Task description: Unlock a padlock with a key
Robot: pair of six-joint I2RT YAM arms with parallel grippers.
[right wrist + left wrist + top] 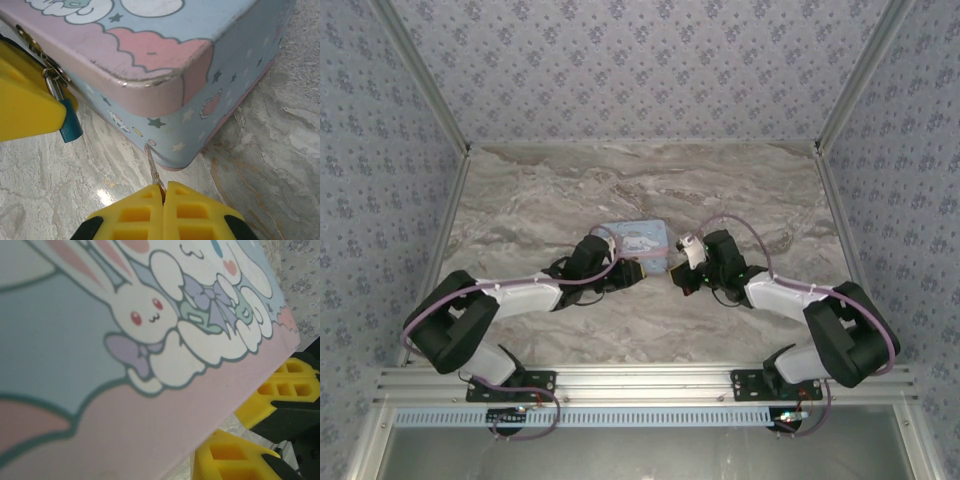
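The right gripper (163, 188), clamped tight on the key (152, 162), has the padlock (70, 126) ahead-left, while the key points at the tin (235, 65)

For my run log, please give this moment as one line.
left tool: at padlock | right tool: shut on key | key: not inserted

The top camera is looking down from above and behind the arm bases (510, 385), taking in the whole table (540, 200) from far off. The left wrist camera is hanging very close over the lid of the tin (75, 340), and the right wrist camera is looking from low and near at one corner of it, facing across the table. All three are sharing this tin.
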